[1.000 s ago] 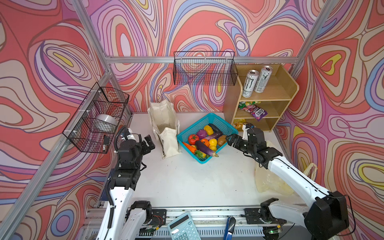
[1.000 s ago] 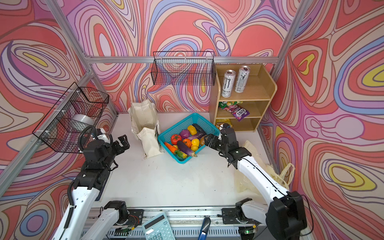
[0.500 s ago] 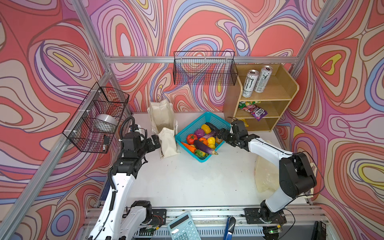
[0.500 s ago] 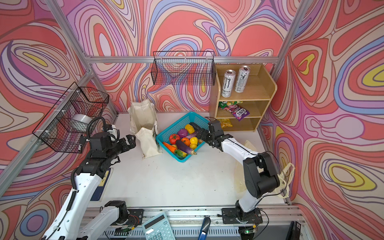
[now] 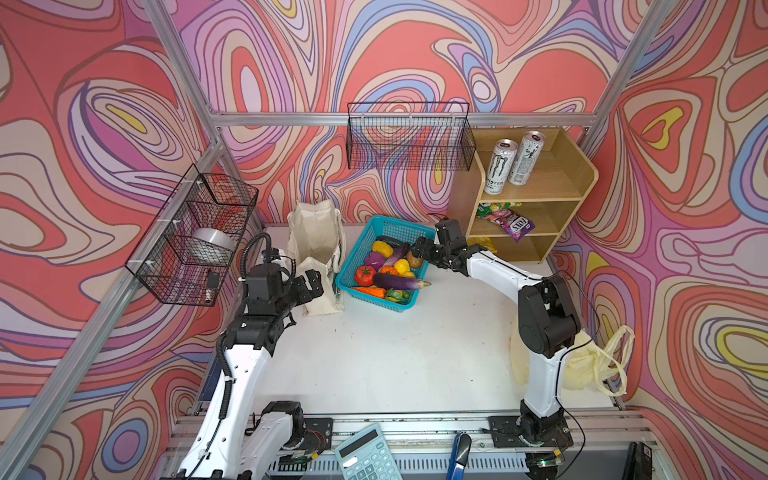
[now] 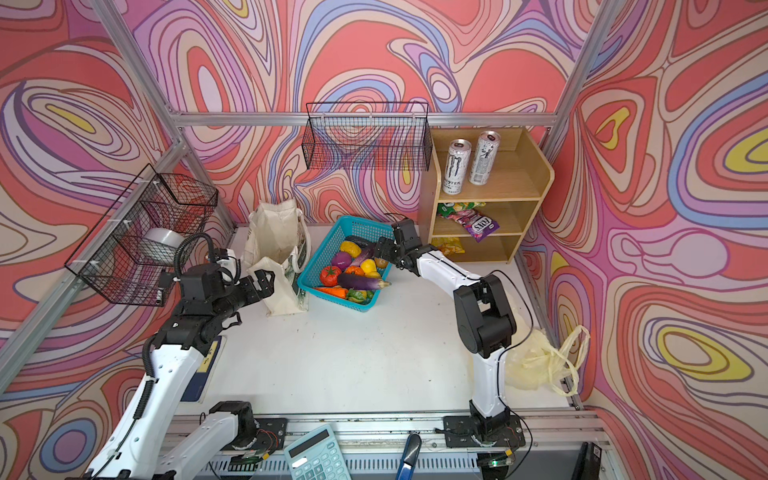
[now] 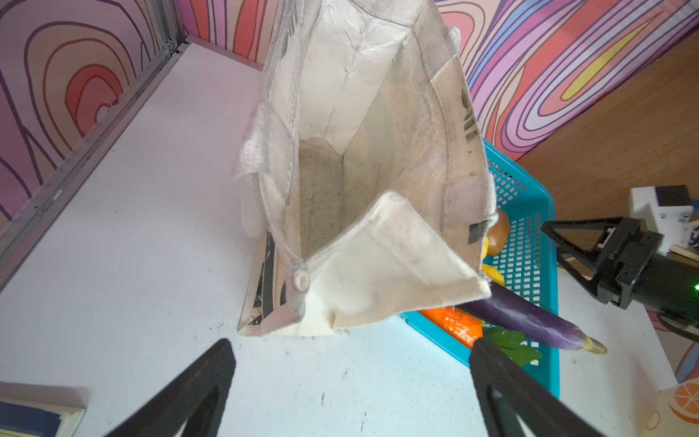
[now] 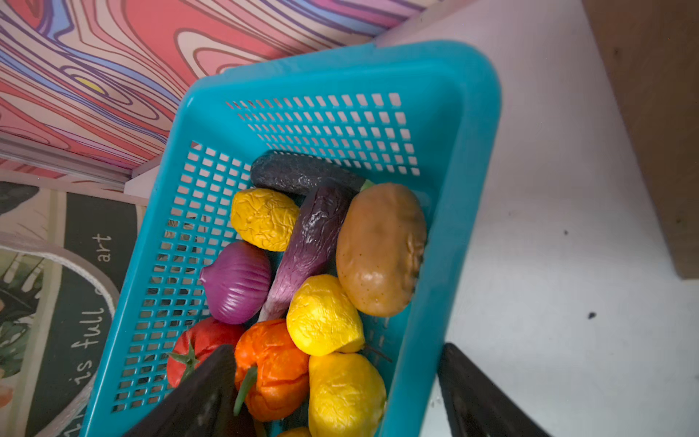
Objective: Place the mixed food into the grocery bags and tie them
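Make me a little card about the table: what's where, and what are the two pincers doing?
Food: toy vegetables and fruit, all in the blue basket
Cloth bag: standing open beside the basket, nothing inside
Plastic bag: crumpled at the table's right edge
Shelf: two cans on top, snack packets lower down
Left pincer: open, empty, facing the cloth bag
Right pincer: open, empty, straddling the basket's wall
Bagged so far: nothing that shows
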Action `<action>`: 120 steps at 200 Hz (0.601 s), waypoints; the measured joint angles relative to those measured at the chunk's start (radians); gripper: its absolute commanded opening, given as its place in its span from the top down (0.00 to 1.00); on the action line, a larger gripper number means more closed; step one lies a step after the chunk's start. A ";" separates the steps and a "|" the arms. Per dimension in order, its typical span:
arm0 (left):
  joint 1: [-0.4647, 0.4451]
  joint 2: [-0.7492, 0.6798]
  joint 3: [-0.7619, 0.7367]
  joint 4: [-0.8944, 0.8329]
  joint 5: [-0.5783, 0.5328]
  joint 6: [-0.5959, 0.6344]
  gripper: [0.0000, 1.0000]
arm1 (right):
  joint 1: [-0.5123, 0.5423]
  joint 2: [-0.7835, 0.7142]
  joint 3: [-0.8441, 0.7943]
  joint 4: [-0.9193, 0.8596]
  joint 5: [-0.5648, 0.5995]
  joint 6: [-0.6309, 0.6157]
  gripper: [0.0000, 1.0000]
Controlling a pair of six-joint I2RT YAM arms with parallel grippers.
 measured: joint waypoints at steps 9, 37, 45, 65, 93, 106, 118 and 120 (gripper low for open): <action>0.000 0.000 0.000 -0.001 0.005 0.000 0.00 | 0.006 -0.035 -0.012 -0.012 0.019 -0.026 0.14; -0.005 0.000 0.011 -0.008 0.014 -0.001 0.00 | 0.074 -0.224 -0.113 -0.080 0.102 -0.090 0.15; -0.006 0.000 0.016 -0.009 0.016 -0.001 0.00 | 0.111 -0.280 -0.128 -0.108 0.135 -0.109 0.15; -0.011 0.004 0.031 -0.011 0.026 -0.008 0.00 | 0.262 -0.375 -0.129 -0.174 0.249 -0.157 0.14; -0.016 0.045 0.082 -0.016 0.029 -0.016 0.00 | 0.488 -0.331 -0.092 -0.288 0.400 -0.200 0.12; -0.019 0.066 0.105 -0.018 0.028 -0.017 0.00 | 0.564 -0.248 -0.070 -0.340 0.460 -0.211 0.12; -0.020 0.078 0.118 -0.023 0.025 -0.017 0.00 | 0.602 -0.169 -0.061 -0.373 0.492 -0.216 0.12; -0.020 0.079 0.121 -0.023 0.024 -0.017 0.00 | 0.606 -0.160 -0.061 -0.376 0.495 -0.217 0.12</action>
